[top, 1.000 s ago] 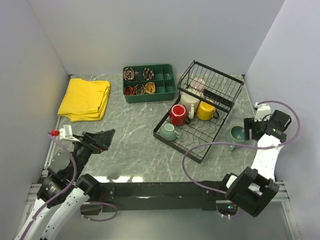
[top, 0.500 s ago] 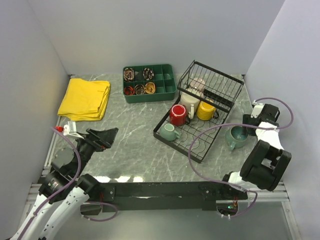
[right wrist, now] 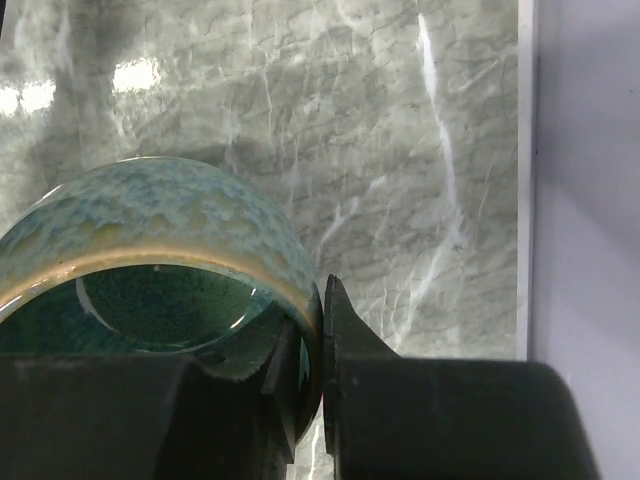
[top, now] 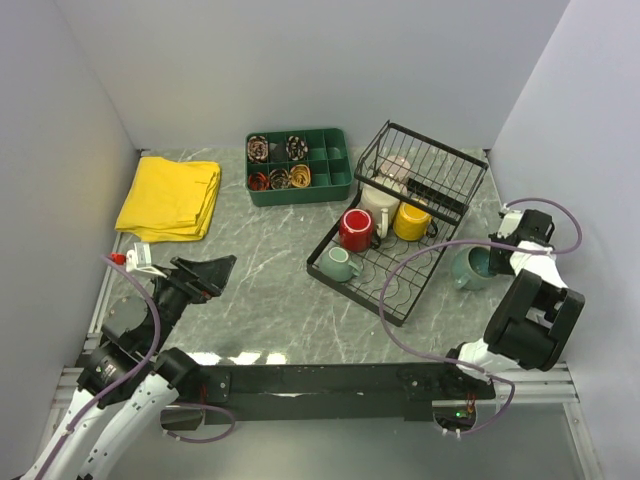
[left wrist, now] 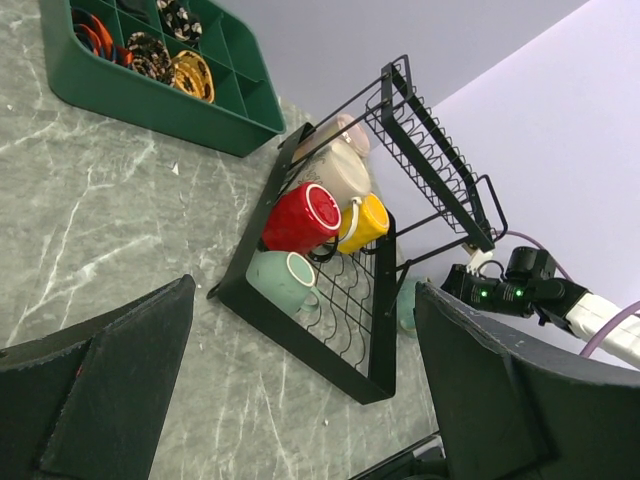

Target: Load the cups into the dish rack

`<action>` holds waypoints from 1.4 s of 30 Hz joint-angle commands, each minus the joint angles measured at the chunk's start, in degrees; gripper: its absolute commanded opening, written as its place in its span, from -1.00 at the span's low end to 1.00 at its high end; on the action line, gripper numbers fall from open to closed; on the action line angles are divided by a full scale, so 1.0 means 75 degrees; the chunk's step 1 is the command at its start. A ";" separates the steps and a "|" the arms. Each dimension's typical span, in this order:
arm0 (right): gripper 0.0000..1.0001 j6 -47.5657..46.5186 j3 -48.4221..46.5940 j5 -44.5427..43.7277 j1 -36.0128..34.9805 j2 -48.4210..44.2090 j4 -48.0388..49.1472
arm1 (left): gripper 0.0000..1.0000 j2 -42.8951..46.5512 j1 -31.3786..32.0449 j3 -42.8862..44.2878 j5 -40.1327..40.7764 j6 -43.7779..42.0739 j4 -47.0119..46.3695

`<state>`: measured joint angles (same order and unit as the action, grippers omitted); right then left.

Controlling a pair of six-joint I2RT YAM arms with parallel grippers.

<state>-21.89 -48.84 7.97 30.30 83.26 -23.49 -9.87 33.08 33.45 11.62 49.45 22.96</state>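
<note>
Jaws of the right gripper (right wrist: 310, 345) are clenched on the rim of the larger teal mug (right wrist: 160, 225), one finger inside the lip and one outside, and this mug is outside the dish rack (top: 400, 300), just beside its right edge. Red mug (top: 355, 229), yellow mug (top: 410, 221) and small light teal mug (top: 338, 264) sit on the rack's base, with the cream mug (top: 379, 207) and beige-pink mug (top: 398, 170) behind them. Left gripper (top: 212, 270) hangs wide open, holding nothing, well apart from the rack
</note>
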 commanded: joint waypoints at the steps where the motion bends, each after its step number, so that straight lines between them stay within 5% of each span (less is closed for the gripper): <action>1: -1.00 -0.0034 -0.0308 0.0227 -0.0009 -0.0635 -0.0079 | 0.93 0.0132 0.0007 0.0262 -0.0166 0.0075 -0.0167; 16: -1.00 -0.1347 -0.2252 0.0543 -0.0009 -0.4081 -0.2833 | 0.93 -0.0277 -0.0004 0.0426 -0.1055 -0.0147 -0.0764; 23: -1.00 -0.0529 -0.3530 0.2509 -0.0056 -0.5031 -0.3571 | 0.93 -0.0769 -0.0004 0.0579 -0.2097 -0.0149 -0.1490; 26: -1.00 0.0116 -0.4080 0.3331 -0.0510 -0.4857 -0.3584 | 0.93 -0.1086 -0.0004 0.0579 -0.2869 0.0296 -0.2204; 31: -1.00 0.1205 -0.5366 0.3039 -0.2174 -0.4552 -0.3232 | 0.93 -0.1916 -0.0004 0.0614 -0.3844 0.1279 -0.4064; 37: -1.00 0.2411 -0.6833 0.4758 -0.2493 -0.3499 -0.2952 | 0.93 -0.3262 -0.0004 0.1105 -0.4618 0.2403 -0.6466; 42: -1.00 0.3948 -0.7047 0.5383 -0.3219 -0.3064 -0.1091 | 0.93 -0.4937 0.0054 0.1562 -0.5064 0.4089 -0.8765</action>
<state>-5.67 -98.78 40.69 9.78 58.26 -49.21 -39.27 33.08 41.41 -21.47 68.23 -22.31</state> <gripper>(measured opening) 0.165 0.966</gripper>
